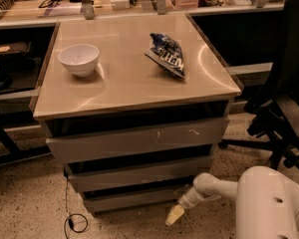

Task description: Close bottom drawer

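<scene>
Speckled floor [30, 208] lies under the end effector [174, 215], whose opening I cannot tell, low beside the bottom drawer [132, 199].

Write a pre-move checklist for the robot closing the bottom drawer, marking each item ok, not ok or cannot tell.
1. Hand low beside the right end of the plain grey metal bottom drawer front: ok.
2. Hand touching that front: cannot tell.
3. Drawer fully shut: cannot tell; a dark gap shows above its front.
4. Thin black cable hangs left of the hand, apart from it: ok.
5. White round bowl and blue crinkled snack bag sit back from the front edge of the beige tabletop: ok.
</scene>
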